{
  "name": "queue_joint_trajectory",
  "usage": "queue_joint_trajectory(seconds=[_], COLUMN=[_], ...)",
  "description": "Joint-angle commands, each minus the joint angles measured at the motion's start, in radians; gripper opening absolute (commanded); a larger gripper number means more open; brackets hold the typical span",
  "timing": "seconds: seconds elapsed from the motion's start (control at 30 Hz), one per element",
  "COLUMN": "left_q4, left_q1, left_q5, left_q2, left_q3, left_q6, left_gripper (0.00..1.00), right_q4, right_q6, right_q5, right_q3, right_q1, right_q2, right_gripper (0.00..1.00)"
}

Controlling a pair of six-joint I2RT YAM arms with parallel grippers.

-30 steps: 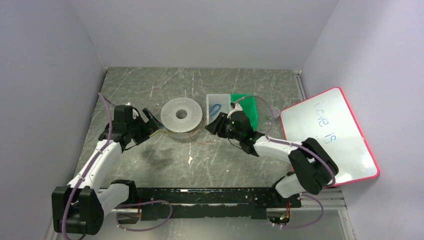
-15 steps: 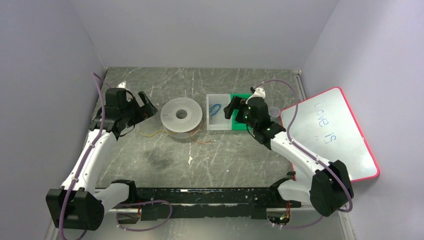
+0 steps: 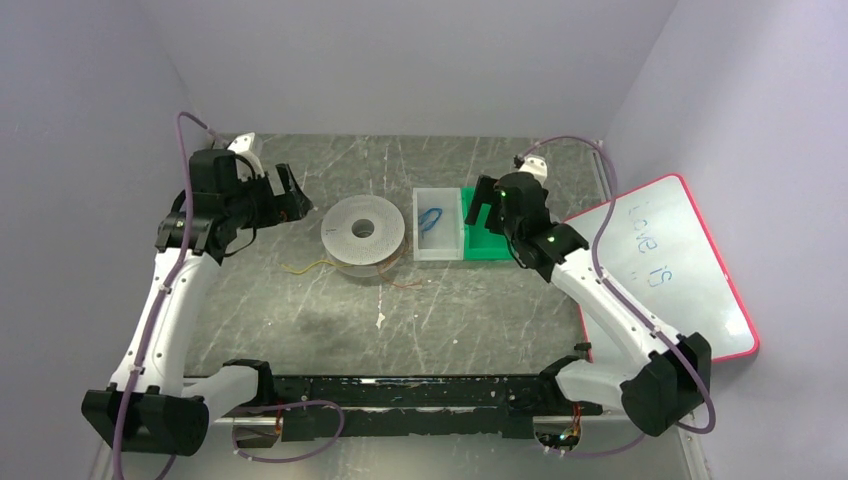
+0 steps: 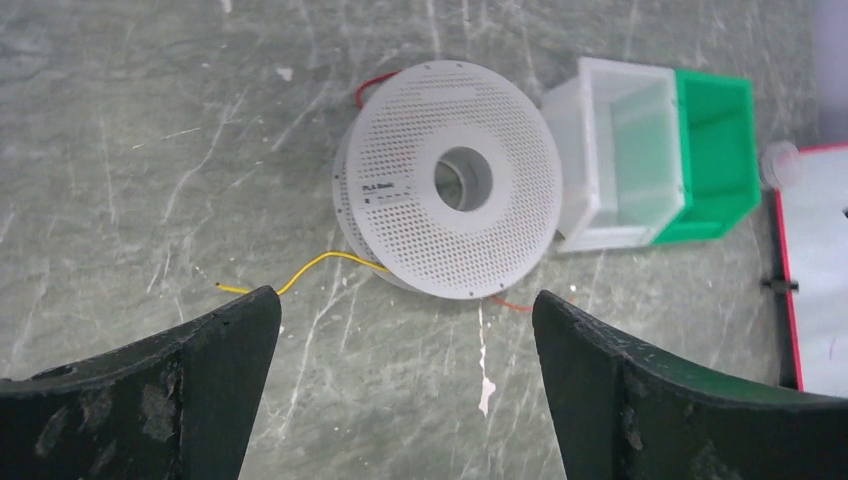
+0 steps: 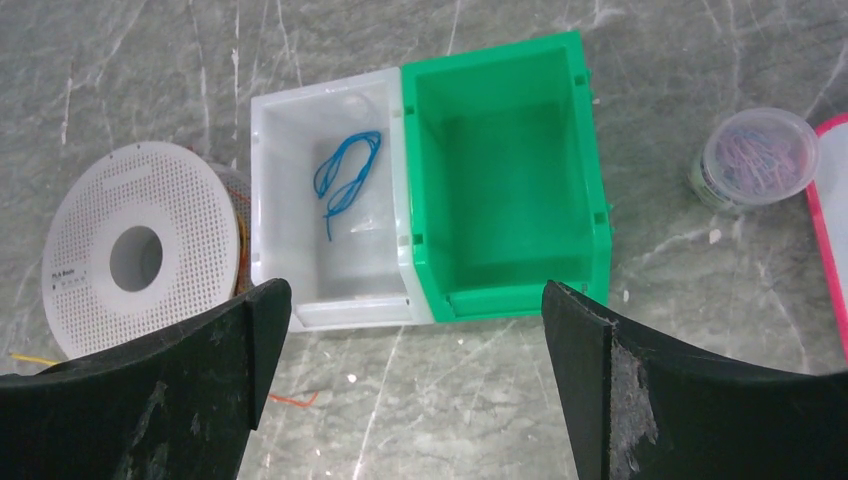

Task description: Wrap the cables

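The cables (image 3: 385, 262) lay mostly wound on a white perforated spool (image 4: 450, 180) that rested flat on the marble-patterned table (image 3: 300, 310), near its middle. A yellow strand (image 4: 300, 272) trailed from under the spool's near-left edge onto the bare table. A reddish strand (image 4: 510, 303) poked out on the near-right side, and another bit of red showed at the far edge. The left gripper (image 4: 402, 300) hung in the air to the left of the spool, well clear of it. Its two dark fingers were spread wide with nothing between them. The right gripper (image 5: 415, 290) hovered above the two bins, its jaws likewise wide apart and holding nothing. Just to the right of the spool stood a white bin (image 5: 320, 92) with a small blue wire coil (image 5: 345, 180) lying in it. A green bin (image 5: 500, 180) sat right against its right wall. Farther right was a small clear tub (image 5: 757, 155) of what looked like coloured clips (too small to be sure). Beside it, a red-framed whiteboard (image 3: 660, 270) with some writing leaned at the table's right edge.
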Motion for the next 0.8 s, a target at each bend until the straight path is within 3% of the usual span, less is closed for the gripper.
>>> queue_joint_trajectory(seconds=[0.0,0.2,0.43,0.77], left_q4=[-0.1,-0.087,-0.014,0.097], left_q1=[-0.004,-0.068,-0.077,-0.077], left_q5=[0.142,0.082,0.205,0.373], left_q2=[0.026,-0.029,-0.16,-0.424], left_q3=[0.107,0.125,0.068,-0.088], left_q6=[0.124,0.118,0.128,0.038], left_gripper=[1.0,1.0,1.0,1.0], right_q4=[-0.078,-0.075,-0.118,-0.113], right_q6=[-0.037,-0.074,-0.048,-0.014], right_q5=[0.008,0.096,0.166,0.036], right_q3=[0.003,-0.043,-0.103,-0.213], right_q1=[-0.004,-0.004,-0.003,-0.004], right_q2=[-0.082,-0.216,-0.33,-0.535], right_gripper=[1.0,1.0,1.0,1.0])
